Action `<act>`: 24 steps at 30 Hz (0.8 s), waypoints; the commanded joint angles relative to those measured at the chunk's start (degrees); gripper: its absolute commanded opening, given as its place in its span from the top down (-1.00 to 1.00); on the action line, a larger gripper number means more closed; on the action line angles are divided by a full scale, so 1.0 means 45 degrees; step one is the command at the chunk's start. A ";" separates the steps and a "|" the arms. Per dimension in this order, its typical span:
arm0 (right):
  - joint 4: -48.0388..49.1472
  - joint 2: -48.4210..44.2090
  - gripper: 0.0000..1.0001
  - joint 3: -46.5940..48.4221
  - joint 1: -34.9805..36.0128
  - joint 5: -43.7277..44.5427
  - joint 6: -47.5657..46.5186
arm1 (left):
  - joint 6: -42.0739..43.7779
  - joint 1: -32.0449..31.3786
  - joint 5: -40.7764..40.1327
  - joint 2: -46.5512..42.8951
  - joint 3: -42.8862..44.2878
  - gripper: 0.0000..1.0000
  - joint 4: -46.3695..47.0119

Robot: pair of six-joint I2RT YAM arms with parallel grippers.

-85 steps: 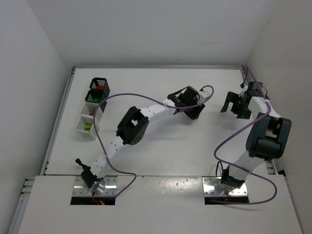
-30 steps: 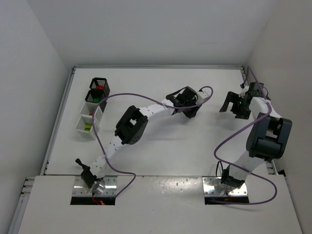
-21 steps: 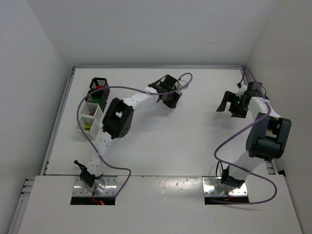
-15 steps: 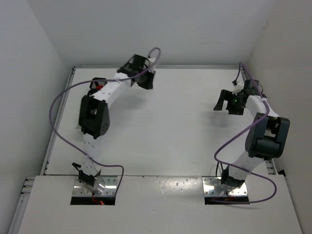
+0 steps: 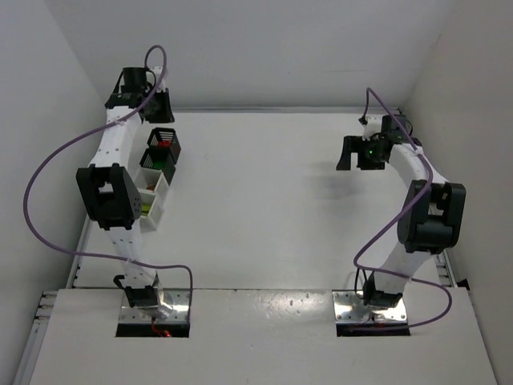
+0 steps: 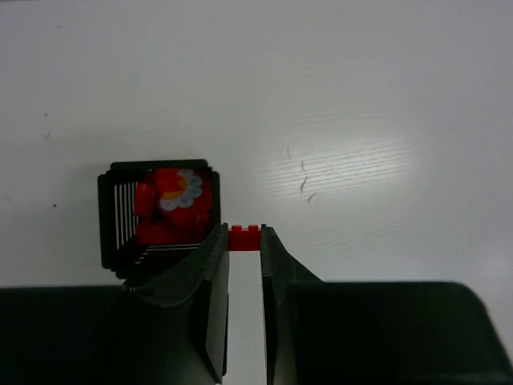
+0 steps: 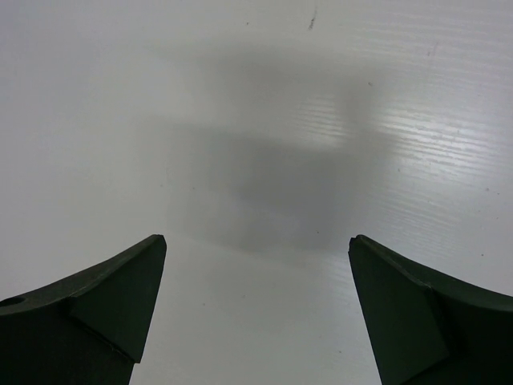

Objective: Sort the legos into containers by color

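Note:
A small red lego (image 6: 244, 238) is pinched between the tips of my left gripper (image 6: 244, 241), which is shut on it. That gripper (image 5: 150, 103) hangs high at the far left, just behind the row of containers. Below it and to the left in the left wrist view is the farthest black container (image 6: 112, 218), holding red legos (image 6: 170, 204). The row runs black (image 5: 164, 139), black (image 5: 159, 158), white (image 5: 152, 181), white (image 5: 143, 207); the nearest white one shows a yellow-green piece. My right gripper (image 5: 358, 157) is open at the far right over bare table (image 7: 256, 241).
White walls close the table on the left, back and right. A raised rail (image 5: 94, 192) runs along the left edge beside the containers. The left arm's purple cable (image 5: 36, 192) loops out over that edge.
My left arm has swung from the middle of the table to the far left back corner, behind the containers, now gripping the red lego. My right gripper drifted slightly left and farther back.

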 commanded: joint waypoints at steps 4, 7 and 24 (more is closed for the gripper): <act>0.0072 0.0311 -0.92 0.0678 0.0378 0.0114 -0.0314 | -0.0168 0.0879 -0.0058 0.0171 0.0316 0.84 -0.0503; 0.0072 0.0428 -0.92 0.0678 0.0611 0.0231 -0.0314 | -0.0051 0.0997 -0.0197 0.0308 0.0316 0.84 -0.0503; 0.0189 0.0661 -0.98 0.0678 0.0847 0.0466 -0.0431 | 0.0203 0.1114 -0.1174 0.1186 -0.0036 0.61 -0.0503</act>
